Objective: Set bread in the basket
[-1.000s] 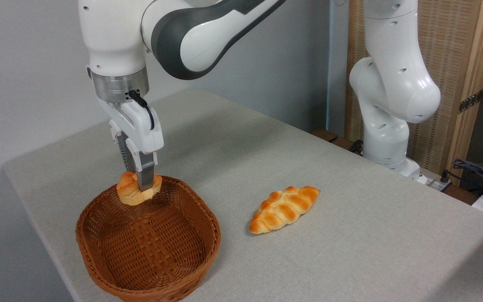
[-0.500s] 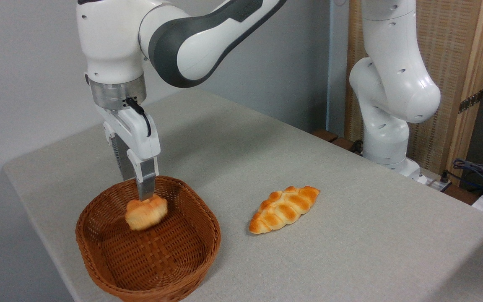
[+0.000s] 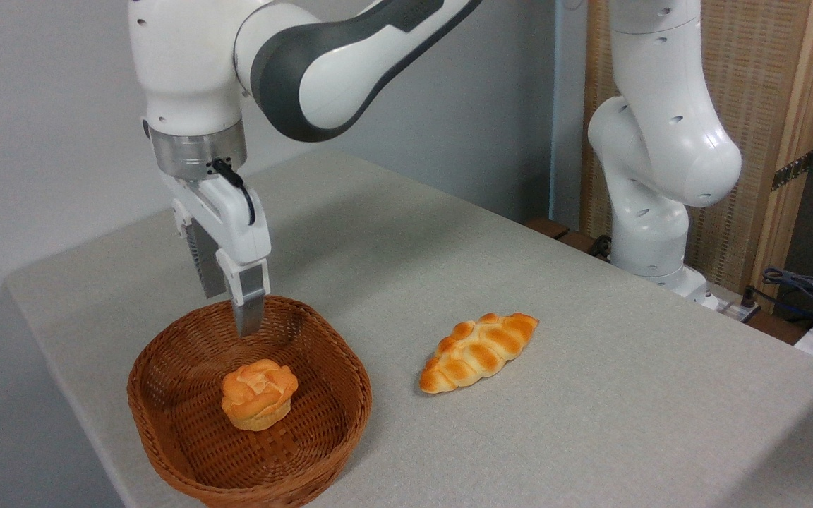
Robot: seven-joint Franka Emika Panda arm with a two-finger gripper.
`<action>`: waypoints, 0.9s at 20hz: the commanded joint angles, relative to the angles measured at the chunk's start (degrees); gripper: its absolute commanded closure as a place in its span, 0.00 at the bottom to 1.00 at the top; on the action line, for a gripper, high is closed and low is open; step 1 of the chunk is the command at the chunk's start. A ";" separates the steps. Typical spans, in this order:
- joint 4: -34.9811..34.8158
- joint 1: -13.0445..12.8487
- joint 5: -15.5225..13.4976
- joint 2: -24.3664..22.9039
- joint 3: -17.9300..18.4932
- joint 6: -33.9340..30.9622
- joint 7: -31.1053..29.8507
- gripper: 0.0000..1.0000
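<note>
The small orange-golden rosette bun (image 3: 259, 394) sits inside the brown woven wicker basket (image 3: 166, 451) at lower left; the white two-finger gripper (image 3: 243, 321) hangs above, holding nothing, jaw gap unclear; only withdrawal seems left.

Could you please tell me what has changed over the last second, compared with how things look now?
The gripper let go of the bread, which dropped from the far rim and now sits upright on the floor of the basket. The gripper has also lowered slightly and shows empty above the far rim. The basket, the braided loaf and the table stayed as they were.
</note>
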 commanded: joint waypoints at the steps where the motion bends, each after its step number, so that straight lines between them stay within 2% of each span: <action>1: 0.81 -0.32 -0.55 -5.34 1.82 -8.19 -0.28 0.00; 2: 1.51 -0.32 -0.46 -6.65 1.99 -10.65 -0.28 0.00; 5: 7.38 -0.32 2.78 -7.11 2.00 -20.40 0.07 0.00; 7: 11.78 0.46 2.97 -6.23 1.82 -25.08 0.16 0.00; 9: 12.59 5.01 2.62 -6.58 -0.10 -25.80 0.16 0.00; 11: 12.59 8.89 2.62 -7.02 -3.70 -25.80 0.33 0.00; 13: 12.50 10.04 3.23 -7.55 -5.12 -25.71 0.42 0.00; 16: 12.59 10.13 3.32 -7.63 -4.60 -25.09 1.21 0.00; 18: 12.59 10.05 4.98 -7.63 -5.03 -25.18 2.00 0.00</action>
